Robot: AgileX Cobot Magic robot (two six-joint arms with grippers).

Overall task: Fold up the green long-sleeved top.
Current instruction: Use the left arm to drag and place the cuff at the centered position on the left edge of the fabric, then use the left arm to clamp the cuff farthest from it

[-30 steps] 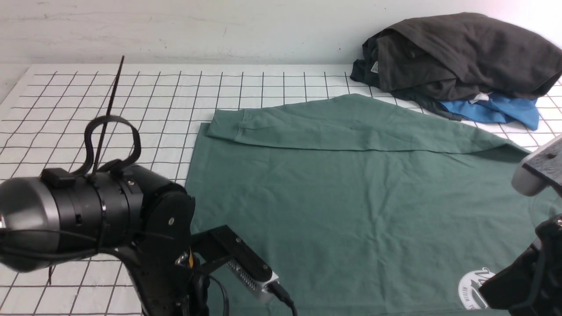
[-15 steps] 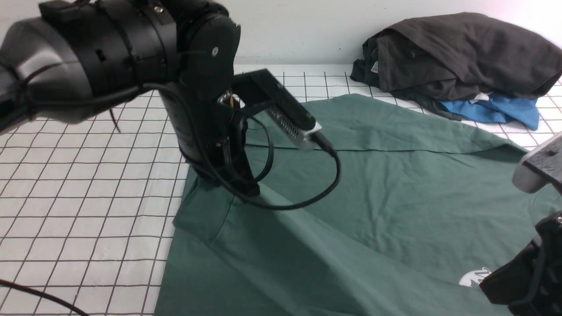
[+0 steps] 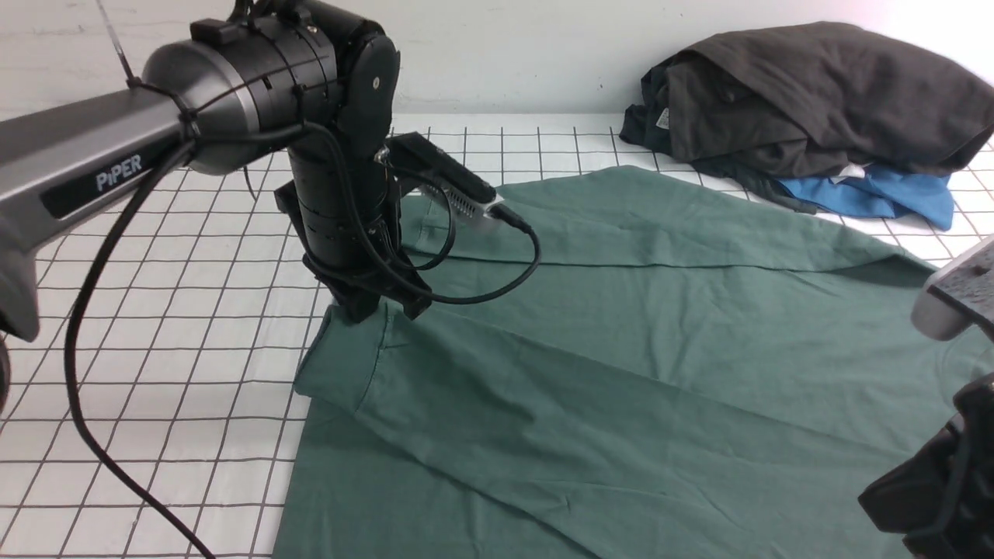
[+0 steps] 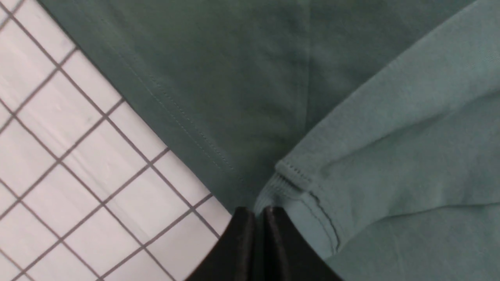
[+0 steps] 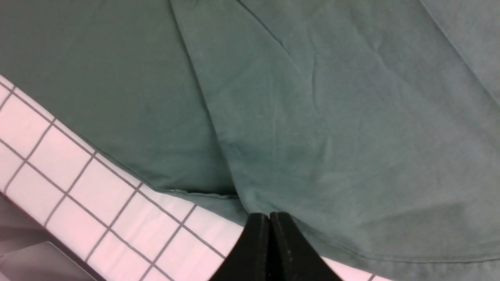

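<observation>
Left hand (image 3: 363,309): jaws pinched narrow on the ribbed cuff (image 4: 287,183) of the near sleeve (image 3: 505,404). It is low over the left edge of the green top (image 3: 699,334).

Right hand (image 5: 269,219): jaws pressed together at the top's near right edge. Cannot tell whether cloth is caught between them.

Top lies spread from centre to right of the gridded tabletop (image 3: 178,326). The far sleeve (image 3: 621,225) is already folded flat along its far side. A dark heap of clothes (image 3: 815,93) and a blue garment (image 3: 877,198) sit far right, apart from the work.

Step in hand, as I judge it: laying the near sleeve across the body.
- Lower the cuff until it rests on the cloth before letting go.
- Keep the sleeve lightly taut so it lands without a ridge.
- Set the cuff inside the left hem, not hanging over onto the grid.
- Run it roughly parallel to the far sleeve.
- Don't pull leftward, or the body will creep and wrinkle.

Since a second ago:
- The left arm was then low at the near left, and the body lay bare with a white logo showing near right.
- Half a second ago the sleeve was up and draped.
- The arm has now swung farther back.
- The sleeve lies diagonally over the body and the logo is covered.
</observation>
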